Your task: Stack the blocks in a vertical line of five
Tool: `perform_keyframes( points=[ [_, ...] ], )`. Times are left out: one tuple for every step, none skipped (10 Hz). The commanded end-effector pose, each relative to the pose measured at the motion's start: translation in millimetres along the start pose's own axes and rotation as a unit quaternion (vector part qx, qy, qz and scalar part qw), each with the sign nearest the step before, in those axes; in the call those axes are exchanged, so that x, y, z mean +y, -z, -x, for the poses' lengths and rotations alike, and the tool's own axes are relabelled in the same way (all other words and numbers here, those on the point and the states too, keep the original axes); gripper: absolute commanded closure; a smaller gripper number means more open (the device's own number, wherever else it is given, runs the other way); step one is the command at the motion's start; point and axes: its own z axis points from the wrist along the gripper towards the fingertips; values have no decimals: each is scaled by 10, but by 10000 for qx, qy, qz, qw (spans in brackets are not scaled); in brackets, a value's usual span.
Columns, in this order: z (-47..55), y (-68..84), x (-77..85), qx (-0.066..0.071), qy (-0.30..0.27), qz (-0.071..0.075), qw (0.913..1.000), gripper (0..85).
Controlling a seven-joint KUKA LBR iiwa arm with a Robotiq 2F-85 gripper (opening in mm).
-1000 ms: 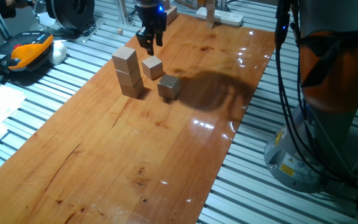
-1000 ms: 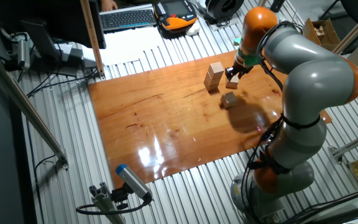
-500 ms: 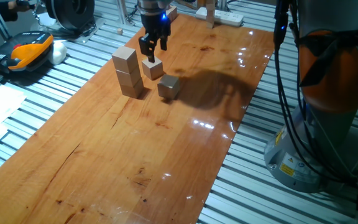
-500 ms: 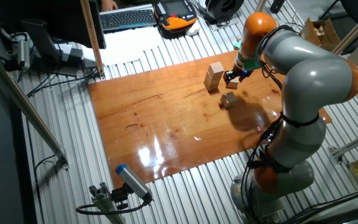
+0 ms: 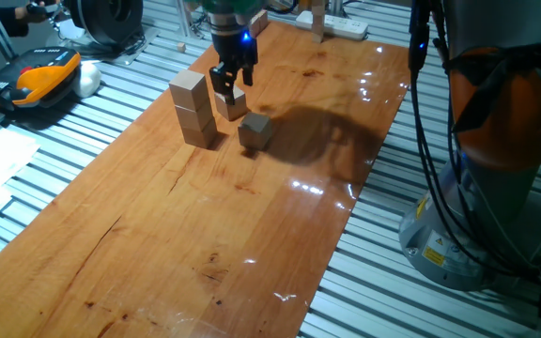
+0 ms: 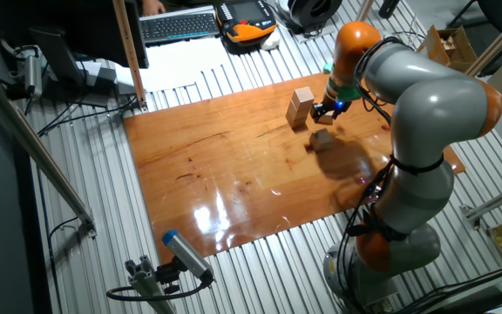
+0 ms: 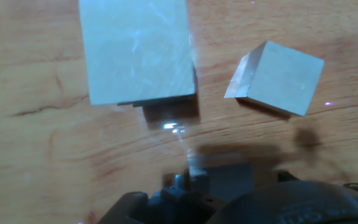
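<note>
The pincer (image 5: 230,80) is positioned over the wooden bench (image 5: 158,235), with its two dark fingers open above a single loose block (image 5: 230,103) that rests on the bench surface. The fingers are apart and are not gripping the block. Just beside this block, on the side facing the orange handheld unit (image 5: 40,77), stands a stack of blocks (image 5: 193,108), at least two cubes high and vertically aligned. A further loose block (image 5: 255,130) lies on the bench near the stack and the block below the pincer, apart from both. In the other fixed view the arm (image 6: 425,96) arches over the bench and the pincer (image 6: 329,109) hovers above the loose block next to the stack (image 6: 300,106), with the separate block (image 6: 322,139) nearer the arm base. The hand view shows the top of a tall block (image 7: 135,50) filling the upper left and an angled block (image 7: 278,78) at the upper right, not touching.
</note>
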Motion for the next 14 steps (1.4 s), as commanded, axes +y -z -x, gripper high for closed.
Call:
perform_keyframes(
  points=[
    [-8, -21, 4, 3, 160, -8, 9999, 340],
    [-44, -49, 15, -50, 320, 36, 9995, 340],
    [-90, -78, 28, -135, 389, 91, 9991, 340],
    [-138, -100, 34, -173, 396, 100, 9990, 340],
    [-176, -93, 13, -165, 405, 146, 9989, 340],
    [-220, -74, -26, -166, 443, 122, 9988, 340],
    [-238, -81, -38, -166, 480, 76, 9987, 340],
    [-265, -100, -45, -181, 495, 53, 9986, 340],
    [-286, -113, -51, -196, 540, 38, 9983, 340],
    [-302, -114, -59, -195, 570, -24, 9982, 340],
    [-314, -114, -67, -256, 560, -51, 9981, 170],
    [-313, -114, -68, -378, 535, -36, 9978, 170],
    [-314, -114, -68, -575, 548, -117, 9968, 170],
    [-315, -114, -74, -728, 488, -134, 9961, 170]
  ],
)
